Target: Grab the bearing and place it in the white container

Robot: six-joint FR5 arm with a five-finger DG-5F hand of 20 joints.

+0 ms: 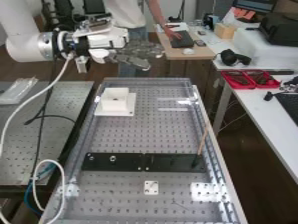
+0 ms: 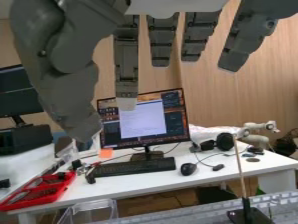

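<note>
Wood-toned wall panels (image 2: pixel 206 95) and a white desk (image 2: pixel 133 184) form the background beyond the hand (image 1: pixel 136 55) as seen from the wrist camera. Upon the desk, past the fingertips, stand a monitor (image 2: pixel 143 122), a keyboard (image 2: pixel 133 167) and a mouse (image 2: pixel 188 169), with a red tray (image 2: pixel 50 201) farther to the thumb's side. From the high view, the hand is raised over the far end of a perforated metal bench (image 1: pixel 126 135), clear of its surface. Its fingers are extended and spread, with the thumb standing apart from them, as the wrist view details at close range. The white container (image 1: pixel 115 102) rests on the bench lower than the hand and nearer the bench's near end. Farther from the hand in that direction, a black plate (image 1: pixel 159 162) lies across the bench and bears two small bright round parts (image 1: pixel 112 158); which of these is the bearing cannot be told. Nearer still to that end lies a small white piece (image 1: pixel 151 187) with holes. Both views record a thin rod (image 1: pixel 203 139), well apart from the hand, rising at a slight tilt from a dark base (image 2: pixel 249 215).
</note>
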